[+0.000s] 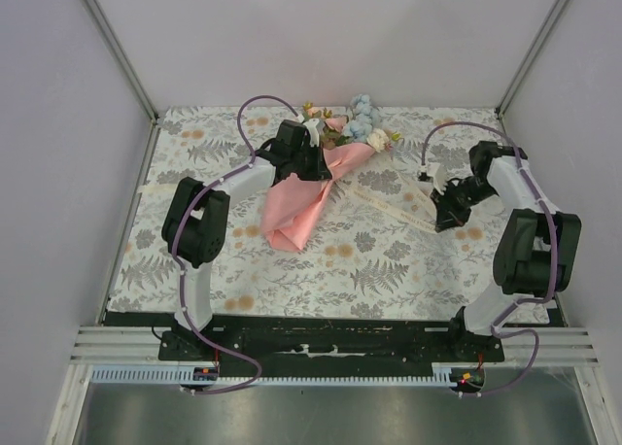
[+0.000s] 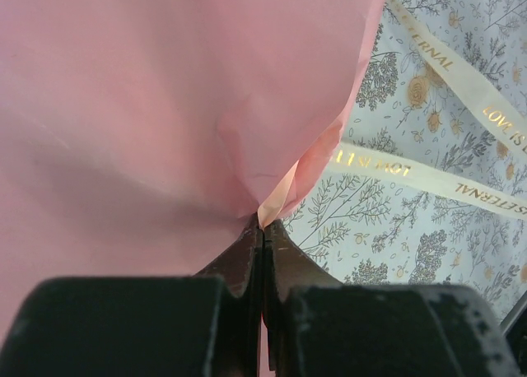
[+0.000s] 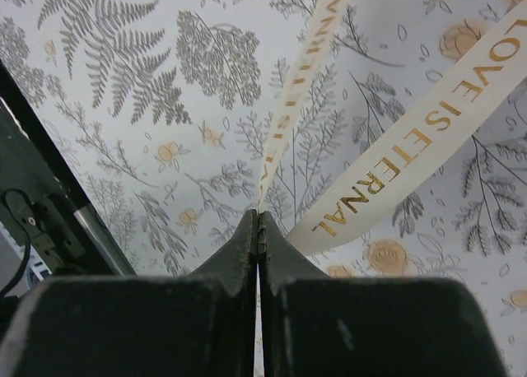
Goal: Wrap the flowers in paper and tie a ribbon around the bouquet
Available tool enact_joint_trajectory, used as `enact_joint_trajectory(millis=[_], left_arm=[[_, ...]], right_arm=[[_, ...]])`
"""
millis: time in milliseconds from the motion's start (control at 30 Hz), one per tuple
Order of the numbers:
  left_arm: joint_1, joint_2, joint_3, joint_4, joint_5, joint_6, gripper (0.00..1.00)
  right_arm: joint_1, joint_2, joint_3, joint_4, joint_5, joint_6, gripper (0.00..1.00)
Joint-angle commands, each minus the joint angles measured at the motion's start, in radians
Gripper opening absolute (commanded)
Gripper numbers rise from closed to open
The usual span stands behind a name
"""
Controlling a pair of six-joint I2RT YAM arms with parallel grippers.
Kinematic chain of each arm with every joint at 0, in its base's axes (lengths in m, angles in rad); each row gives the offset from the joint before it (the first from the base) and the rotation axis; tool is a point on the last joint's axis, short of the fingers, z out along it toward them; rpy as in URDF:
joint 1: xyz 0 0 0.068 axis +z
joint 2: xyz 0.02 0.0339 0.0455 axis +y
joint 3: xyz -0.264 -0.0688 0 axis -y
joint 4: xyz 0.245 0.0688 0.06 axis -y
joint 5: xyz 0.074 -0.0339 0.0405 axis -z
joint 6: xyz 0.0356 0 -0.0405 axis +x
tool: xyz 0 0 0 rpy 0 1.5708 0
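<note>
**Risks:** the ribbon point(image 3: 412, 146) is pinched by its edge in the closed right end effector point(image 3: 259, 216) and may slip free if drawn taut. The thin paper point(image 2: 165, 105) has one fold clamped in the closed left end effector point(image 2: 263, 225) and may tear or unroll under a tug.

**Count:**
- One paper cone, lying centre-back on the desk point(image 1: 389, 270).
- One ribbon, two runs showing to the cone's right.
- Flowers point(image 1: 355, 126) at the cone's top; stems not countable.
- Two end effectors.

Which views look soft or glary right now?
Top external: even, diffuse light, faint shadows on the tablecloth, no glare. Left wrist: fingers blurred up close, ribbon lettering sharp. Right wrist: same, fingers soft, ribbon print crisp.
</note>
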Motion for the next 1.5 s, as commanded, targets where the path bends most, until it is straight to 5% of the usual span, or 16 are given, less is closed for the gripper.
enact_joint_trajectory(millis=[0, 100, 200, 267, 367, 433, 533, 633, 867, 1033, 1100, 1167, 1467], left_arm=[[0.008, -0.045, 0.009, 0.049, 0.001, -0.036, 0.02], [0.009, -0.031, 0.008, 0.052, 0.012, -0.042, 0.02], [0.009, -0.013, 0.009, 0.055, 0.030, -0.052, 0.02], [0.009, -0.011, 0.003, 0.060, 0.036, -0.051, 0.02], [0.009, -0.014, -0.011, 0.061, 0.052, -0.042, 0.02], [0.009, -0.013, -0.014, 0.063, 0.056, -0.043, 0.02], [0.008, -0.014, -0.020, 0.066, 0.058, -0.045, 0.02], [0.009, -0.013, -0.023, 0.067, 0.063, -0.046, 0.02], [0.011, -0.005, -0.026, 0.067, 0.060, -0.040, 0.02], [0.013, -0.013, -0.032, 0.079, 0.063, -0.057, 0.02], [0.013, -0.016, -0.038, 0.089, 0.067, -0.075, 0.02], [0.013, -0.019, -0.038, 0.092, 0.067, -0.100, 0.02], [0.005, -0.045, -0.064, 0.185, 0.064, -0.200, 0.02]], right_arm=[[-0.076, -0.049, 0.011, -0.085, 0.016, -0.182, 0.00], [-0.076, -0.035, 0.003, -0.100, 0.027, -0.234, 0.01], [-0.061, -0.008, 0.056, -0.177, -0.022, -0.245, 0.40], [-0.056, 0.020, 0.128, -0.214, -0.086, -0.207, 0.56], [-0.056, 0.108, 0.298, -0.139, -0.207, 0.001, 0.67], [-0.053, 0.164, 0.381, 0.046, -0.231, 0.270, 0.69], [-0.004, 0.184, 0.370, 0.414, -0.067, 0.622, 0.69], [0.067, 0.245, 0.380, 0.581, 0.071, 0.687, 0.69], [0.168, 0.498, 0.555, 0.566, 0.266, 0.646, 0.71], [0.182, 0.560, 0.563, 0.578, 0.383, 0.598, 0.55], [0.180, 0.561, 0.558, 0.567, 0.409, 0.569, 0.33], [0.182, 0.531, 0.535, 0.532, 0.432, 0.539, 0.00], [0.050, 0.026, 0.019, 0.426, 0.189, 0.405, 0.00]])
